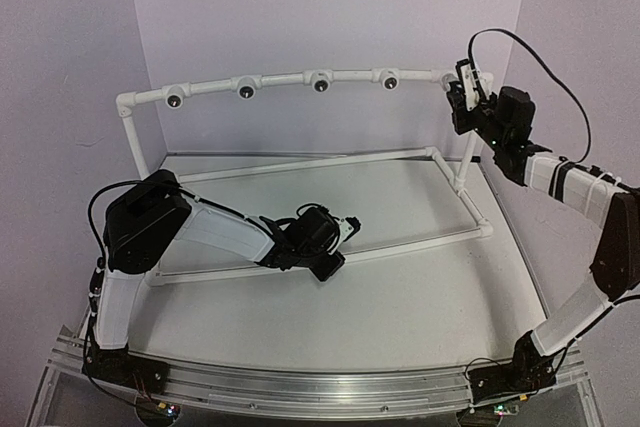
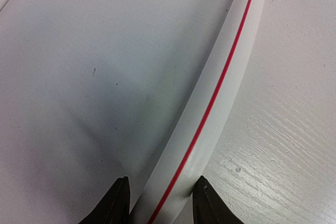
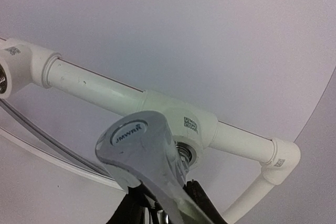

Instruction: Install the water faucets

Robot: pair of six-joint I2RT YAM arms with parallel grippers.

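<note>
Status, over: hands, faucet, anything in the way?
Left hand clamped on base pipe. Right hand holding faucet at end fitting, threading unclear. Four other fittings empty. Nothing blocking.

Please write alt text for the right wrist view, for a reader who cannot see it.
A shiny silver faucet, between the dark fingers of the end effector, meets a socket on a white pipe. A plain pale wall is behind.
</note>
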